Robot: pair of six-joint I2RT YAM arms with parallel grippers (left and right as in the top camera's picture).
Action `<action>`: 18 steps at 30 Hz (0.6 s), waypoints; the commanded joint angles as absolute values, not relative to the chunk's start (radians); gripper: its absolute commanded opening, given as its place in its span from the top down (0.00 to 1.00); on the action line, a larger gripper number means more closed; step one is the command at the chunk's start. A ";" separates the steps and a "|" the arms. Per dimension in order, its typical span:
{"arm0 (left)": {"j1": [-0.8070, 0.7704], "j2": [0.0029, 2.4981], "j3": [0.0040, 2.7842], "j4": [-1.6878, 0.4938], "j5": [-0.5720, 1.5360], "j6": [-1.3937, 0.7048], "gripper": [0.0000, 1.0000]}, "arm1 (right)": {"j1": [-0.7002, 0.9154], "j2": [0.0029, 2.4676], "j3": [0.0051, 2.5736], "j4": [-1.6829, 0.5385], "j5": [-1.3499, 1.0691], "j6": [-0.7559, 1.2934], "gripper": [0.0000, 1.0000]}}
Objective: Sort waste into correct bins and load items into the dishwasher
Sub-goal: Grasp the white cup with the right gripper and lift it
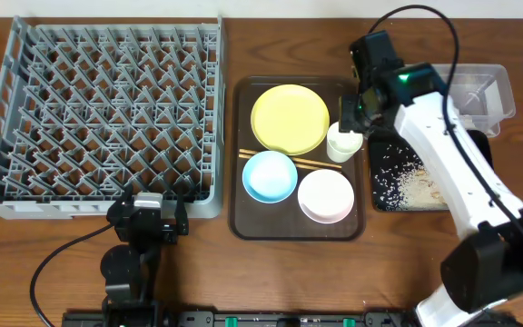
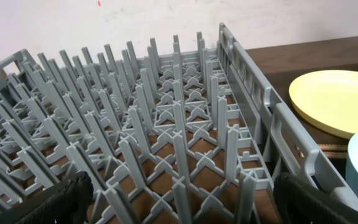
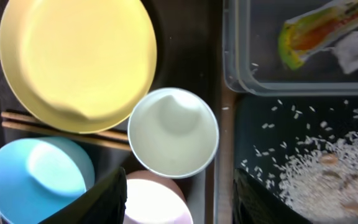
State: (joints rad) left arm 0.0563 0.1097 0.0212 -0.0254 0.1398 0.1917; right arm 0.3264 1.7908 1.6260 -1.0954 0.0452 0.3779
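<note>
I have the right gripper (image 3: 179,186) hanging directly over the small white cup (image 3: 173,134), its fingers part open and closer together than the rim is wide. As far as I can tell, they touch nothing. The cup stands upright at the right edge of the brown tray (image 1: 239,209), beside the yellow plate (image 3: 76,59), the blue bowl (image 3: 39,177) and the white bowl (image 1: 325,195). The chopsticks (image 3: 17,120) lie partly under the plate. The waste looks sorted: the wrapper (image 3: 309,34) and crumpled paper (image 3: 356,53) lie in the clear tub (image 3: 229,62), and the rice (image 3: 328,174) is scattered over the black tray (image 3: 260,124). I read this as the start of loading, with the cup the nearest piece to take. The left gripper (image 2: 185,202) waits wide apart at the near edge of the grey rack (image 1: 98,118), which has no dishes in it, probably placed to receive them.
</note>
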 commanded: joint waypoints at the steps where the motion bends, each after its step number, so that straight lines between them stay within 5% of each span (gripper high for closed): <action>1: 0.060 0.109 0.006 -0.059 0.165 0.205 0.06 | 0.304 1.814 1.617 -1.105 0.076 0.370 0.48; 11: 0.060 0.109 0.006 -0.059 0.165 0.205 0.06 | 0.299 1.837 1.460 -1.006 0.082 0.391 0.51; 18: 0.060 0.109 0.006 -0.059 0.165 0.205 0.06 | 0.300 1.837 1.310 -0.839 0.082 0.397 0.64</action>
State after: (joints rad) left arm 0.0563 0.1097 0.0212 -0.0250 0.1402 0.1917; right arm 0.3038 1.8263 1.3552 -0.8722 0.0681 0.3916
